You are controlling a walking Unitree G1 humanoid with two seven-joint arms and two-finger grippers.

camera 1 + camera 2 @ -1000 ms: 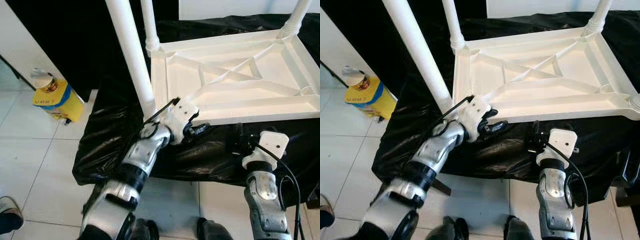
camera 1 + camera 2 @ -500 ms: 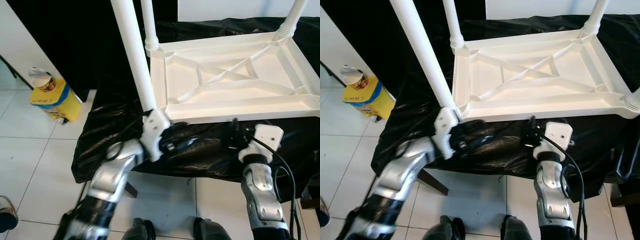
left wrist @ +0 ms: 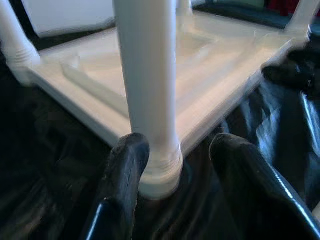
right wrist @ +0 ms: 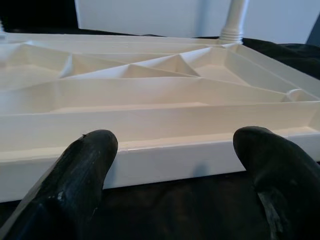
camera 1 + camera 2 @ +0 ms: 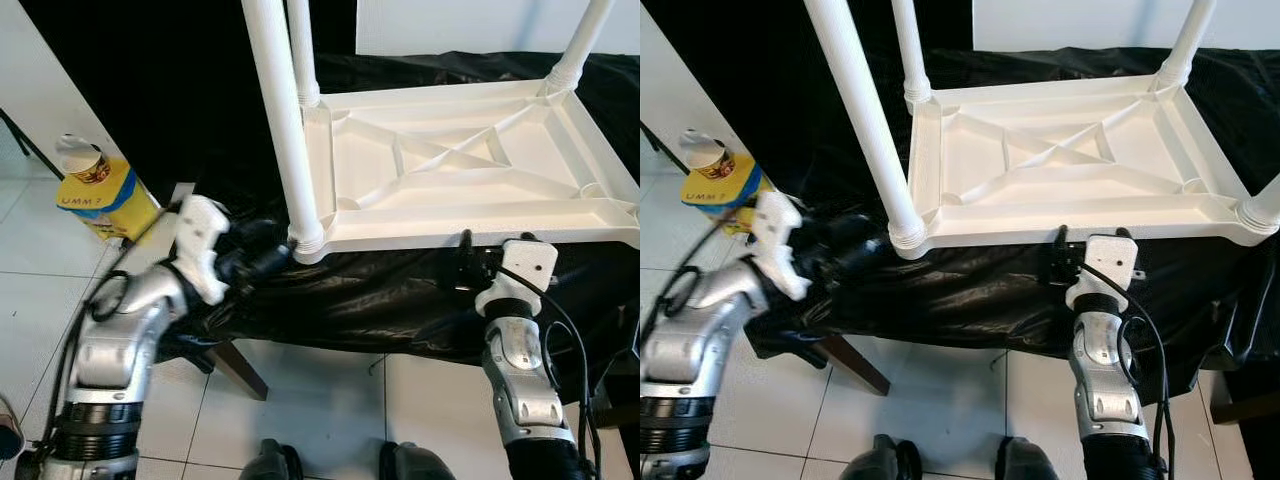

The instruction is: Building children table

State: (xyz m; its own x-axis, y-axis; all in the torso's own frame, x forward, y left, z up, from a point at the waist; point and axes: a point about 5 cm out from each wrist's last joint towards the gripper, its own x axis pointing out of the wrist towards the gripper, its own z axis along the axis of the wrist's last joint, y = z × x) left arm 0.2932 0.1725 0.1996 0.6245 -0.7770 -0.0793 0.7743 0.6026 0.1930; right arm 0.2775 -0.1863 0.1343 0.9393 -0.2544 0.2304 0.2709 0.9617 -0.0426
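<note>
A white plastic children's table (image 5: 470, 165) lies upside down on a surface draped in black cloth (image 5: 390, 300), with its legs pointing up. The near-left leg (image 5: 283, 120) stands in its corner socket (image 5: 306, 240). My left gripper (image 5: 258, 262) is just left of that socket and open. In the left wrist view the leg (image 3: 145, 75) rises just beyond the spread fingers (image 3: 125, 170), which do not clasp it. My right gripper (image 5: 466, 266) is open at the table's near rim (image 4: 165, 155), with one fingertip (image 4: 85, 170) to each side and nothing held.
A yellow container with a white lid (image 5: 100, 195) stands on the tiled floor at the left. A wooden leg (image 5: 240, 365) of the covered stand shows below the cloth. More white legs rise at the back left (image 5: 303, 50), back right (image 5: 580, 40) and near right (image 5: 1265, 205).
My left arm has pulled back to the left, from in front of the table's near-left corner to beside the leg's base. The right arm has hardly moved. The view has shifted slightly.
</note>
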